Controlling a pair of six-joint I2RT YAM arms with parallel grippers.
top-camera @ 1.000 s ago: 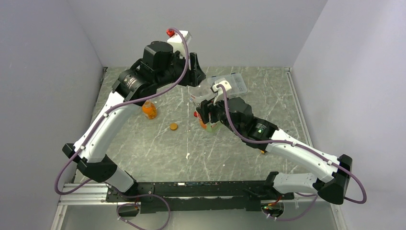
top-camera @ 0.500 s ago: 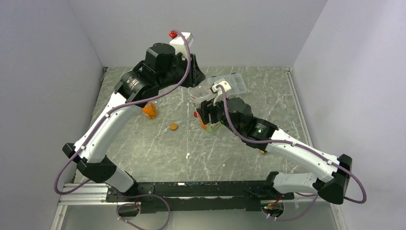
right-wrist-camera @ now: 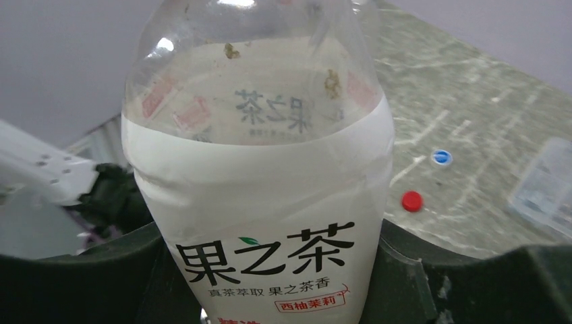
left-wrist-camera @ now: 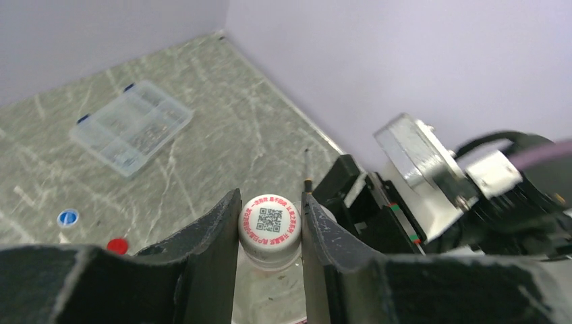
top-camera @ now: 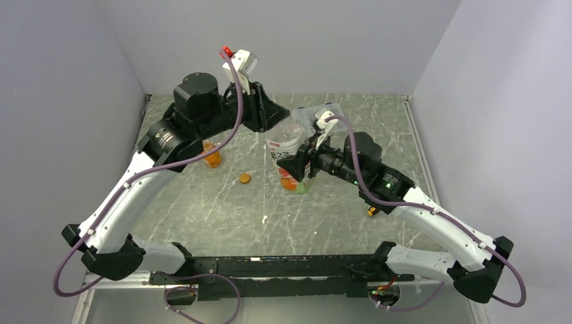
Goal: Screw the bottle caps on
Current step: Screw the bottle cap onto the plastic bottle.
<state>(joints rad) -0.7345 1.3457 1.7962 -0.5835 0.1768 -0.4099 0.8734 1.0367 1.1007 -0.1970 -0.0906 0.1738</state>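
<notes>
Item: white-labelled clear plastic bottle, standing close to upright, orange-green contents low in the body; landmark for this entry. Holder: right gripper, jaws clamped on the bottle's labelled body from either side. On its neck: whitish round screw cap, printed code on top, sitting level as far as the left wrist view shows. Tool on cap: left gripper, above the bottle, fingers pressed against opposite sides of the cap. Step in hand, by judgement: turning this cap down onto the thread. To do it well: line the turning axis up with the neck, press down only lightly so the thread catches without crossing, brace the body against twist with the right gripper, and regrip between turns rather than dragging the bottle round. Risk: the thin wall may buckle under a hard squeeze. Loose stock:
- red round plastic cap and blue round plastic cap, past the bottle in the right wrist view
- orange round plastic cap, to its left
- squat clear bottle of orange liquid, further left
- flat clear compartment box, on its far side
</notes>
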